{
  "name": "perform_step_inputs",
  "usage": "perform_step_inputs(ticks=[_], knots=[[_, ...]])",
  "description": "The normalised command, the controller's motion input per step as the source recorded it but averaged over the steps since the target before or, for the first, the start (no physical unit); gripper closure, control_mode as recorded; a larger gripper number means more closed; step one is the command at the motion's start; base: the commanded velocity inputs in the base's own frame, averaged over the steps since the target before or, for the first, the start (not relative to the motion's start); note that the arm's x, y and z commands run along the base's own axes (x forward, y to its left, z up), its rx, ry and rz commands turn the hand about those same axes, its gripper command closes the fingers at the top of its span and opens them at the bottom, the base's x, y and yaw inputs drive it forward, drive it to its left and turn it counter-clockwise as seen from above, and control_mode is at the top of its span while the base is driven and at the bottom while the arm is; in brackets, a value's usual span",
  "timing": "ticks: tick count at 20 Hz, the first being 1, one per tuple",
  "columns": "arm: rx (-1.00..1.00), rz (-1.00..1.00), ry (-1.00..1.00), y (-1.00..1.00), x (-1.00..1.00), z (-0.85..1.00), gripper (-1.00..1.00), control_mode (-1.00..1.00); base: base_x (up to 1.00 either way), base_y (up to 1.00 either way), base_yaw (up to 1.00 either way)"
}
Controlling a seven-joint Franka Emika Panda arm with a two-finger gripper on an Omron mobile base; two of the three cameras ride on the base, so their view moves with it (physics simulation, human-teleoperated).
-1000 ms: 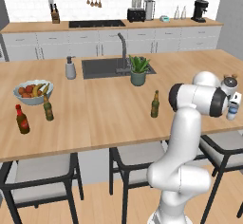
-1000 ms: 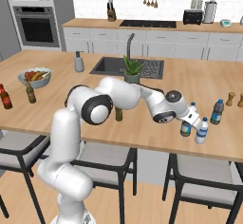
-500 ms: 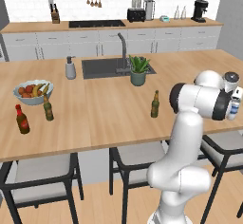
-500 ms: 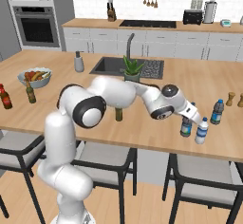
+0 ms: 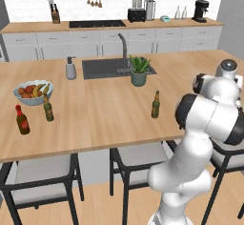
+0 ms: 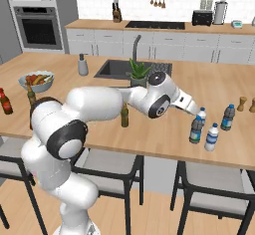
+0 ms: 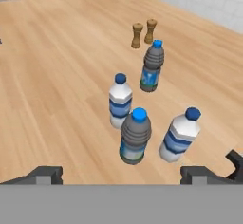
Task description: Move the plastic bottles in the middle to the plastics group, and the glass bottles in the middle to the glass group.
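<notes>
Gripper (image 7: 128,173) jaws stood wide apart, empty, just above four blue-capped plastic water bottles (image 7: 135,136) clustered upright on wooden counter (image 7: 57,76), right end. Slim olive-brown glass bottle (image 5: 155,105) stood mid-counter; squat red bottle (image 5: 21,120) far left.

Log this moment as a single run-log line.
gripper: open, empty | plastics group: four bottles upright | olive-brown bottle: mid-counter, unmoved | next: likely fetch it

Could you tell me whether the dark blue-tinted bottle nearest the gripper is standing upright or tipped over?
Upright. In the hand view the dark bottle stands on its base with its blue cap up, beyond the open gripper fingers and untouched.
</notes>
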Motion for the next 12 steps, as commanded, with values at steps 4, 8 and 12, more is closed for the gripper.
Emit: perform_step_inputs(ticks=[4, 8, 12], knots=[[0.0, 0.2, 0.08, 0.84, -0.15, 0.5, -1.0, -1.0, 0.0, 0.0, 0.0], [0.0, 0.31, 0.25, 0.99, -0.04, 0.41, -1.0, -1.0, 0.0, 0.0, 0.0], [0.0, 0.37, 0.42, 0.94, 0.0, 0.49, -1.0, -1.0, 0.0, 0.0, 0.0]])
